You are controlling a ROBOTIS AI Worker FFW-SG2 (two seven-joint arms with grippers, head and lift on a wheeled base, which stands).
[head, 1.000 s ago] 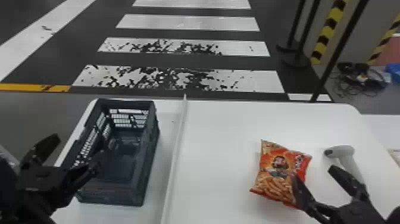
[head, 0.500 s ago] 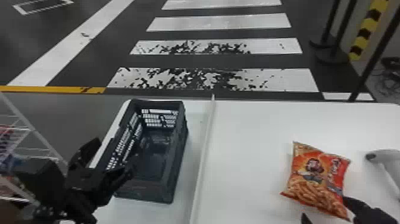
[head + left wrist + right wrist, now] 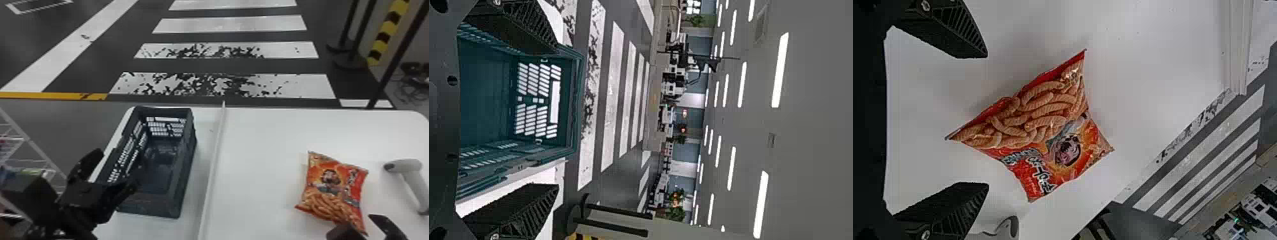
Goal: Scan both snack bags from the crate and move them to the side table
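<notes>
- Right gripper: fingers wide apart, near the snack bag.
- Left gripper: fingers wide apart, by the crate's near end.
- Snack bag lies on the surface, between crate and scanner, nearer scanner.

The crinkled plastic snack bag is displaying orange and red, its print combining a cartoon figure with golden-brown curls. The rectangular slotted plastic crate is showing dark blue-grey. The smooth white table is contrasting with the flat dark grey floor, which is bearing parallel white stripes, two of them carrying black mottling. The pale grey pistol-shaped plastic scanner is presenting a dark tip.
</notes>
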